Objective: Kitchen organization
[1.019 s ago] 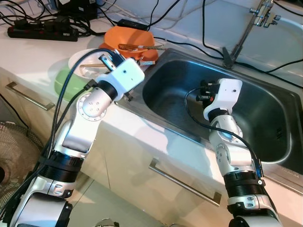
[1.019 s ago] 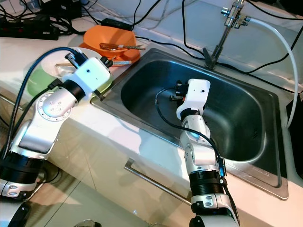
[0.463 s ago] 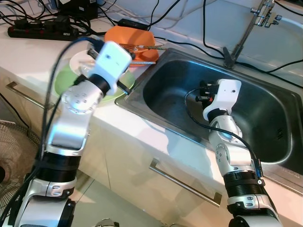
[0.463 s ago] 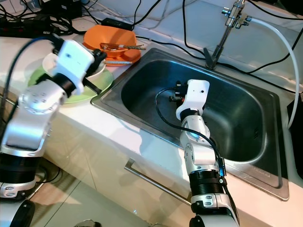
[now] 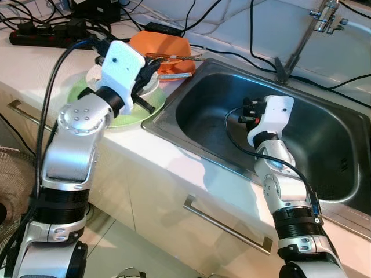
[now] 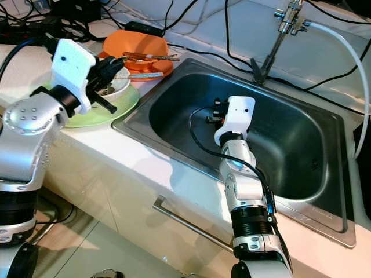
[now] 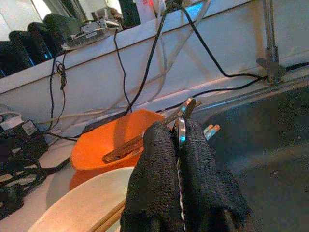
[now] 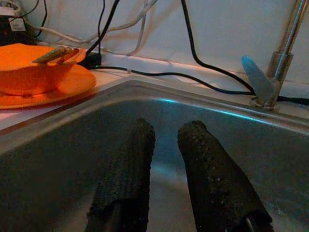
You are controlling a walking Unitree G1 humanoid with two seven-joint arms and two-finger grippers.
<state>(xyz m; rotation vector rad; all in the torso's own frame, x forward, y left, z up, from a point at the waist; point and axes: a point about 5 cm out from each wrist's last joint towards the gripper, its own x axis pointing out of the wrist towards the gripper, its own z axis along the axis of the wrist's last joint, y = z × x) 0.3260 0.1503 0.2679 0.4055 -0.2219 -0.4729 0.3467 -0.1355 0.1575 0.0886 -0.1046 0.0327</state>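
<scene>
My left gripper (image 5: 149,65) hovers over a white bowl (image 5: 95,74) that sits on a green plate (image 5: 124,116) on the counter left of the sink. Its wrist view has the fingers (image 7: 159,159) pressed together on a thin metal utensil (image 7: 179,131), seen edge-on. Just behind stands an orange bowl (image 5: 159,45) on an orange plate (image 6: 156,69), with tongs and other utensils (image 5: 174,58) lying across it. My right gripper (image 5: 246,113) hangs inside the steel sink (image 5: 324,133), fingers (image 8: 130,159) slightly apart and holding nothing.
A faucet (image 5: 301,37) rises behind the sink. Black cables cross the back of the counter, and a power strip (image 5: 35,36) lies at the far left. Drawer handles (image 5: 226,226) run along the cabinet front below the counter edge.
My left arm has turned its gripper and shifted it only slightly, staying near the white bowl. The right arm has stayed put.
</scene>
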